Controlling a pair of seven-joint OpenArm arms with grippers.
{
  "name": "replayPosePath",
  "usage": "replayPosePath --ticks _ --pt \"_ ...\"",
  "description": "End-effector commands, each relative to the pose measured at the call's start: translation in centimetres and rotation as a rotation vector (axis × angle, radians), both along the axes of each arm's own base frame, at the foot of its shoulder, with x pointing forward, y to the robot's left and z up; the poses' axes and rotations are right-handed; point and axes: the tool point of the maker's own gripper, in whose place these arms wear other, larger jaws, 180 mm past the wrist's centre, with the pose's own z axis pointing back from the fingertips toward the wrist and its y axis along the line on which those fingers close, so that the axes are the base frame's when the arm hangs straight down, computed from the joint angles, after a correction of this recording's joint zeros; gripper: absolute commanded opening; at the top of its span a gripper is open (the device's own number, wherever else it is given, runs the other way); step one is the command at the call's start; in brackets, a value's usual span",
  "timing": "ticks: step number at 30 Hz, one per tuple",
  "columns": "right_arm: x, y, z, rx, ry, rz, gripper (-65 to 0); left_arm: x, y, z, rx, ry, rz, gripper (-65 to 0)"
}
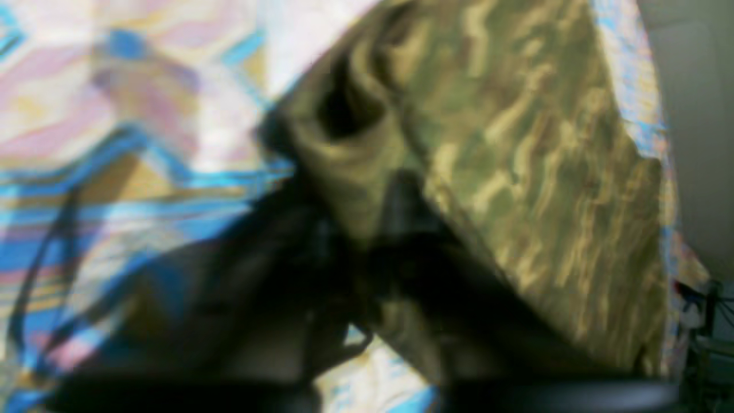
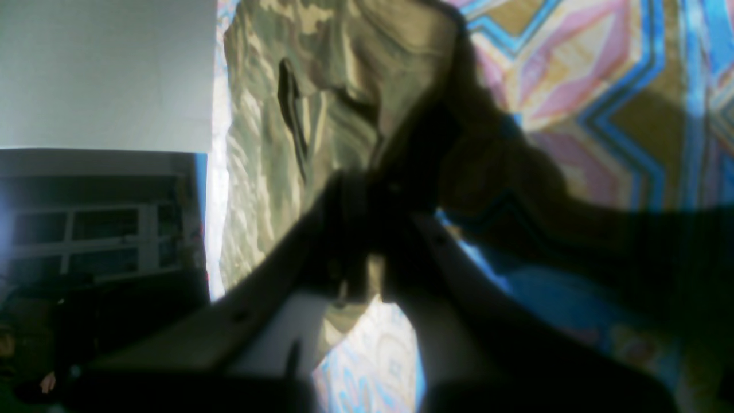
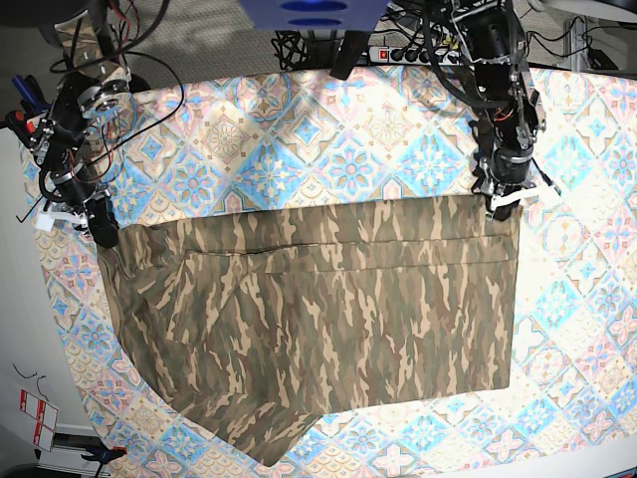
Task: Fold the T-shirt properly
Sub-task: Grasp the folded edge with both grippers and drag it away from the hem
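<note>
The camouflage T-shirt lies spread across the table, with its upper part folded down into a straight band and a sleeve trailing toward the front left. My left gripper sits at the shirt's far right corner. In the left wrist view its dark fingers are closing on a bunched fold of the T-shirt. My right gripper sits at the far left corner. In the right wrist view it pinches the edge of the T-shirt.
The pastel patterned tablecloth covers the table. Cables and a power strip run along the back edge. The table's left edge is close to my right arm. Red-and-white tags lie off the front left corner.
</note>
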Motion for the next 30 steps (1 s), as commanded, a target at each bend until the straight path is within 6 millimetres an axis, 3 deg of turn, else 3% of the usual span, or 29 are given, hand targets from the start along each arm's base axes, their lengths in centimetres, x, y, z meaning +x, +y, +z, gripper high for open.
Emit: replayPosePath --ticks 1,5,11,18,21,27,30 --pt "0.0 0.2 0.0 0.009 0.008 0.015 -65.0 -0.5 0.5 -0.1 0.004 0.016 0.009 -65.0" --pt "-0.8 0.1 -0.5 0.001 0.025 0.018 -65.0 -1.9 0.5 -0.8 0.008 0.045 0.006 -65.0" --pt "-3.2 -3.0 0.7 -0.142 0.048 0.026 -65.0 -4.0 1.0 -0.6 0.062 0.073 -0.018 -65.0" --pt "-5.7 -2.7 -0.3 -0.143 0.115 0.075 -65.0 -5.9 1.2 0.2 0.15 0.103 -0.068 -65.0" --pt "-6.4 -2.7 -0.7 -0.139 0.125 0.073 -65.0 -6.7 0.1 0.5 0.159 0.108 -0.112 -65.0" --pt "-10.8 -2.8 -2.2 -0.103 0.174 0.047 -65.0 -8.6 -0.2 0.3 0.17 0.138 -0.134 -65.0" --pt "-12.0 -4.0 -1.5 -0.162 0.186 0.055 -65.0 -9.2 -0.2 0.1 0.17 0.148 -0.138 -65.0"
